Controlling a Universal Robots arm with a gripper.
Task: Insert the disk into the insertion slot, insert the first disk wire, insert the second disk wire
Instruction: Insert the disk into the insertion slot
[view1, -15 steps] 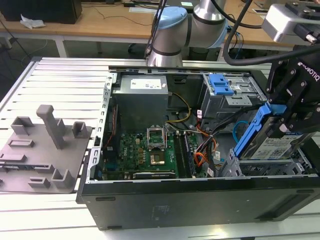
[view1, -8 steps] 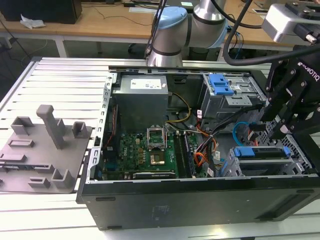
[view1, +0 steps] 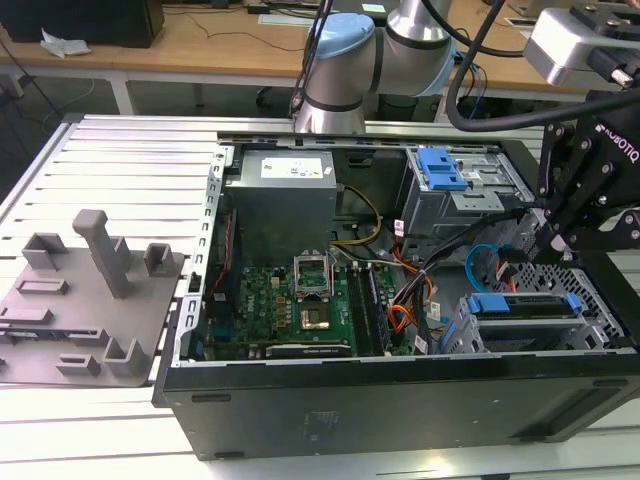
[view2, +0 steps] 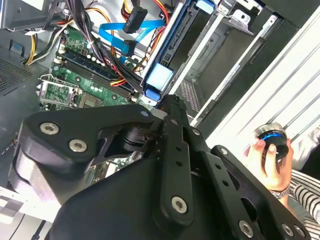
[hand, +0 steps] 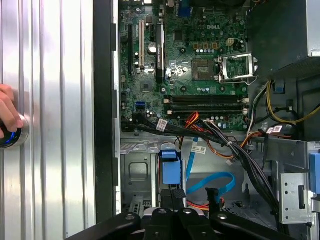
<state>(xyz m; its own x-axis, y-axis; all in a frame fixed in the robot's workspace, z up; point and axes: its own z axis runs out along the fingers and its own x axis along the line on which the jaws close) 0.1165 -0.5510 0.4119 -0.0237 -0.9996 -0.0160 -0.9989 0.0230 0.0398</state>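
The table (view1: 120, 170) is ribbed aluminium, its slats running lengthwise. A black steel computer case (view1: 400, 400) lies on it on its side with the panel off, from the middle towards the table's edge on the exterior view's right. The robot arm (view1: 340, 70), with rounded silver and pale-blue joints, stands at the table's far edge behind the case.

Inside the case are a boxy grey power supply (view1: 280, 215) and a green motherboard (view1: 270, 295). A matte grey moulded fixture (view1: 90, 310) with upright posts sits by the table's edge on the exterior view's left.

The black gripper (view1: 548, 240) reaches into the case's corner on the exterior view's right. In the first wrist view its jaws look closed together, nothing visibly between them, with the tips (hand: 172, 192) right at the blue end of the disk (view1: 520, 305). The disk's bright blue plastic carrier lies in the insertion slot (view1: 570, 278), a grey perforated sheet-metal bay.

Just beside the bay the second disk wire (hand: 212, 180), flat and glossy light blue, curls in a loop ending in a black connector. The first disk wire (hand: 197, 204), thin red and orange strands, runs under that loop.

A person's hand (view2: 265, 160) holds a round black knob (view2: 272, 140) with a blue ring, on the table beside the case.
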